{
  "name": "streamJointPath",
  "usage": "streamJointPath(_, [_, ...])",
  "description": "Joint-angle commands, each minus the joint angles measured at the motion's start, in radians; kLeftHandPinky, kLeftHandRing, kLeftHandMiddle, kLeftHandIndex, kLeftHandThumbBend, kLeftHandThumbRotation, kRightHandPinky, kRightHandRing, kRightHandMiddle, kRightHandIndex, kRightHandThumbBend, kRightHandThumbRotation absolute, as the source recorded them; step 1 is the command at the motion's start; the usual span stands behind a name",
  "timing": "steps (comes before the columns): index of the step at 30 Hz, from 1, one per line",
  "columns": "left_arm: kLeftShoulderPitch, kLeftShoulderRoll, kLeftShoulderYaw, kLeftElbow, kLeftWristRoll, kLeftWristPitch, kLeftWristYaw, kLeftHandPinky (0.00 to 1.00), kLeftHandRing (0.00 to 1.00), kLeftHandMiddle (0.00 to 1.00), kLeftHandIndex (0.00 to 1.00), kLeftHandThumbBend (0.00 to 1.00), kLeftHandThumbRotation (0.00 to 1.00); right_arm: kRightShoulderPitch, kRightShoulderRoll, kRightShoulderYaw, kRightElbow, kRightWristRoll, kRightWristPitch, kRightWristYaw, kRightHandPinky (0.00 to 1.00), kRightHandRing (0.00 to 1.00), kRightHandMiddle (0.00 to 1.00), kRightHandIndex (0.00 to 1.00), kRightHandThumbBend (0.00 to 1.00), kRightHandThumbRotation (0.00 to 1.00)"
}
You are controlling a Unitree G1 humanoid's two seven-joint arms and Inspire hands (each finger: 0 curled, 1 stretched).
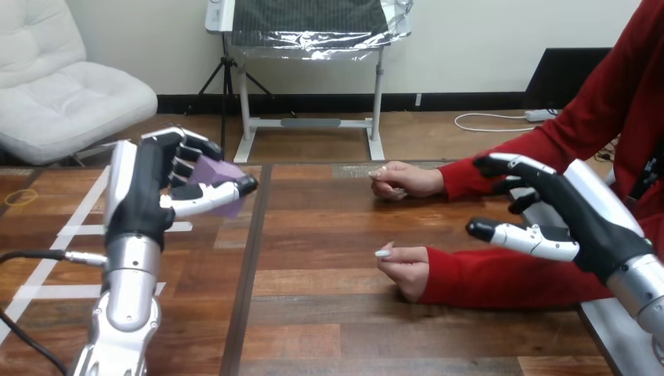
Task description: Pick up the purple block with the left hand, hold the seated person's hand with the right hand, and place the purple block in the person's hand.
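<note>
Your left hand (150,196) clasps the purple block (210,171) in curled fingers; your right hand (583,218) hovers spread and empty, apart from the person's nearer hand (407,270).

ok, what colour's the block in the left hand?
It's a purple block, in the left hand; head view shows it best.

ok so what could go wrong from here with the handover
1. The purple block is pinched between thumb and fingers of the left robot hand; it might slip while crossing the table.
2. The person's far hand and person's near hand both look curled, so there is no open palm to receive it.
3. The right robot hand is open beside the red sleeves and might catch cloth instead of a hand.
</note>
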Motion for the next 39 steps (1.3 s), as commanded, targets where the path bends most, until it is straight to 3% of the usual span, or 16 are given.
streamJointPath(1, [-0.137, -0.003, -0.007, 0.046, 0.009, -0.04, -0.004, 0.33, 0.39, 0.43, 0.45, 0.67, 0.0, -0.103, -0.055, 0.015, 0.017, -0.015, -0.011, 0.016, 0.64, 0.79, 0.83, 0.84, 1.0, 0.75])
streamJointPath(6, [-0.161, -0.003, -0.014, 0.085, 0.013, -0.056, -0.009, 0.33, 0.39, 0.43, 0.45, 0.66, 0.0, -0.108, -0.074, 0.028, 0.015, -0.036, 0.012, 0.029, 0.65, 0.8, 0.84, 0.85, 1.0, 0.76])
streamJointPath(12, [-0.195, -0.008, -0.018, 0.132, 0.014, -0.056, -0.017, 0.34, 0.39, 0.43, 0.45, 0.66, 0.0, -0.114, -0.085, 0.036, 0.011, -0.026, 0.058, 0.081, 0.66, 0.82, 0.86, 0.87, 1.0, 0.75])
streamJointPath(21, [-0.24, -0.017, -0.021, 0.197, 0.009, -0.051, -0.022, 0.34, 0.4, 0.44, 0.46, 0.66, 0.0, -0.127, -0.1, 0.05, 0.024, -0.024, 0.076, 0.124, 0.73, 0.85, 0.88, 0.88, 1.0, 0.69])
streamJointPath(30, [-0.274, -0.023, -0.024, 0.249, 0.009, -0.056, -0.021, 0.33, 0.4, 0.44, 0.46, 0.65, 0.0, -0.153, -0.105, 0.066, 0.069, -0.034, 0.052, 0.141, 0.8, 0.86, 0.88, 0.87, 1.0, 0.61])
streamJointPath(39, [-0.297, -0.031, -0.018, 0.296, -0.001, -0.077, -0.022, 0.33, 0.39, 0.43, 0.45, 0.65, 0.0, -0.176, -0.112, 0.092, 0.112, -0.071, 0.037, 0.131, 0.87, 0.87, 0.87, 0.86, 1.0, 0.6])
